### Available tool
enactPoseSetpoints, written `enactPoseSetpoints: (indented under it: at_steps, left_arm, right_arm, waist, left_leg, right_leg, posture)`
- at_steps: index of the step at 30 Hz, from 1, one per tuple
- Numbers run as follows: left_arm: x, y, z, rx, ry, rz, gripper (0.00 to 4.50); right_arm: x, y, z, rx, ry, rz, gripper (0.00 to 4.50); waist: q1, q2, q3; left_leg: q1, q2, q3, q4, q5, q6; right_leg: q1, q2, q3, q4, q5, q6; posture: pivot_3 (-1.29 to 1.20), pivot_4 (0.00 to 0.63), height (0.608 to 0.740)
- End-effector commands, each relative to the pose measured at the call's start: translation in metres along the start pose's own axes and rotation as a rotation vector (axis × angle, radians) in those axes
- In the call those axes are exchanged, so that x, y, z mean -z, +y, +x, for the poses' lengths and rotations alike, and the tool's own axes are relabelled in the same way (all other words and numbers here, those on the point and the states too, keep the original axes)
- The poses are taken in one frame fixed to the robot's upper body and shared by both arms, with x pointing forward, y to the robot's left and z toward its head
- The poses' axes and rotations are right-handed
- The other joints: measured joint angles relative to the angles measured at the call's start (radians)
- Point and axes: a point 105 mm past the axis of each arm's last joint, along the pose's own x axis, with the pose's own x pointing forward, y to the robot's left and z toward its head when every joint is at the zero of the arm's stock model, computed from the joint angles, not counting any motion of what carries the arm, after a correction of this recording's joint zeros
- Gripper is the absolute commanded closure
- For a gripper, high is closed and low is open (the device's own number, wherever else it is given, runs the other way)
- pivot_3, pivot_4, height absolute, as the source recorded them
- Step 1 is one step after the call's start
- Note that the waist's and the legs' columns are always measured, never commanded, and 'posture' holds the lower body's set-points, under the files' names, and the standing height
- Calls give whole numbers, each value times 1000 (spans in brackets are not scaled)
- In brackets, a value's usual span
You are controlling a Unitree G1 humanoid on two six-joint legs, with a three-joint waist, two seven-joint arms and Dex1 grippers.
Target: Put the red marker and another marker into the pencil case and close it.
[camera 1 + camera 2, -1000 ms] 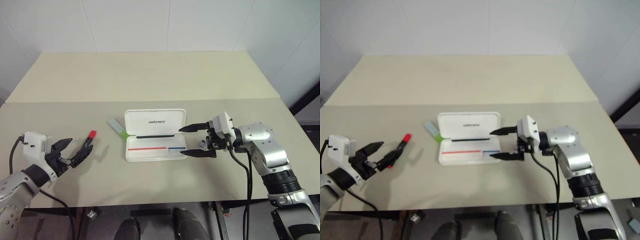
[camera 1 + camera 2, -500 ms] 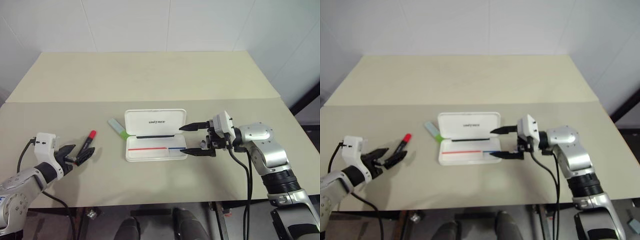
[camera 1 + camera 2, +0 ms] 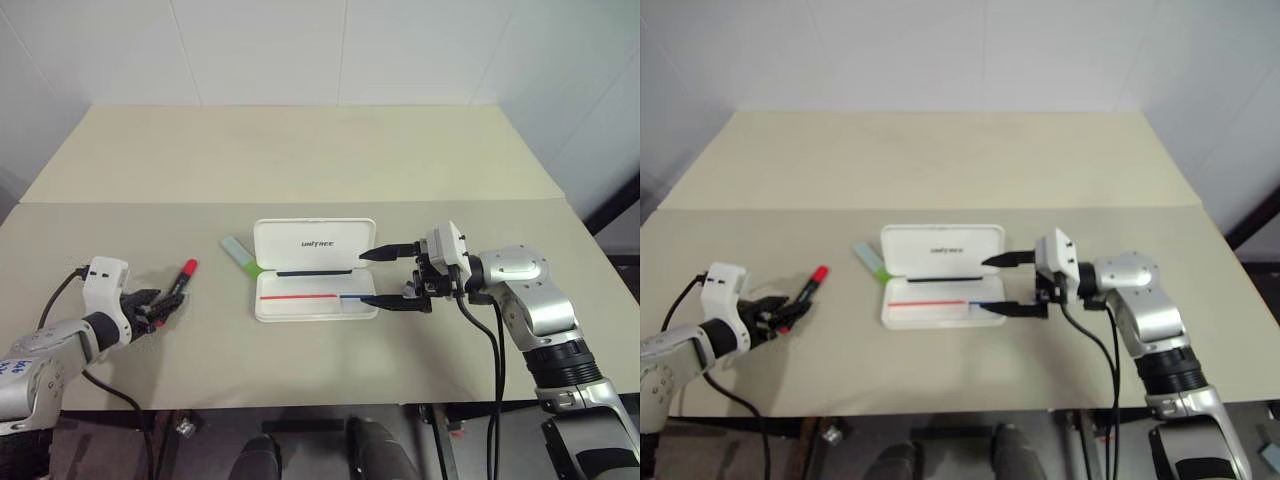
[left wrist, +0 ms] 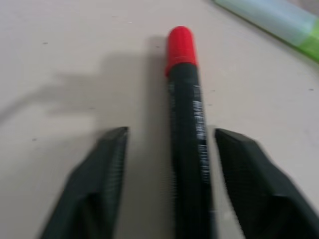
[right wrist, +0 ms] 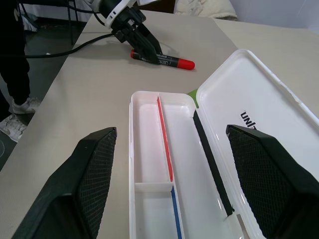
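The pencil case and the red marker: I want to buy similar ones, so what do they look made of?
The pencil case looks like hard moulded white plastic with a smooth, slightly glossy finish: thin rigid walls, rounded corners, a moulded divider inside. The red marker appears to be plastic too: a matt black barrel with pale print and a glossy red cap. The exact plastics cannot be told.

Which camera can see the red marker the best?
The left wrist view: the red marker lies big, between the left gripper's fingers. Both eye views show it small on the table; the right wrist view shows it far off.
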Motion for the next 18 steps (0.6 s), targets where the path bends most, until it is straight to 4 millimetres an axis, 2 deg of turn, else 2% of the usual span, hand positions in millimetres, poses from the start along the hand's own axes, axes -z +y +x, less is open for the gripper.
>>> enactPoseSetpoints:
  at_steps: [1,4,5,10,13,16,18]
  left_arm:
    - [6,-1,5,11,35,21,2850]
    - [0,-1,5,12,12,39,3786]
    - [-2,-1,5,12,6,42,3902]
    - [-45,-11,-9,59,-139,158,3902]
    - [-57,-16,-15,87,-165,190,3902]
    - [-88,-45,-34,225,-254,327,3902]
    - [-100,-60,-42,303,-286,396,3902]
  right_arm:
    - [-9,-6,-7,40,-16,-39,0]
    - [-9,-7,-8,45,-17,-39,0]
    - [-9,-7,-8,46,-17,-39,0]
    - [-15,-8,-16,50,-57,-11,0]
    - [-16,-8,-19,52,-75,10,0]
    - [-14,-11,-30,68,-103,59,0]
    - [-11,-10,-36,65,-109,82,0]
  waist:
    - [5,0,0]
    - [11,0,0]
    - [12,0,0]
    - [13,-1,0]
    - [12,-1,0]
    - [10,-2,1]
    - [11,-2,1]
  left_leg:
    - [0,0,0,0,0,0]
    - [0,0,0,0,0,0]
    - [0,0,0,-1,0,0]
    - [-1,0,0,-2,0,0]
    - [-1,0,0,-2,0,0]
    - [-1,0,0,-2,0,0]
    - [-1,0,1,-2,-1,-1]
  right_leg:
    - [0,0,0,0,0,0]
    - [0,0,0,0,0,1]
    - [0,0,0,0,1,2]
    - [-1,0,0,0,1,3]
    - [-1,0,0,-1,1,3]
    - [-2,0,0,-1,1,3]
    - [-2,0,0,-2,1,3]
  posture:
    - [0,150,740]
    - [0,150,740]
    - [0,150,740]
    - [0,150,740]
    - [0,150,740]
    - [0,150,740]
    - [0,150,740]
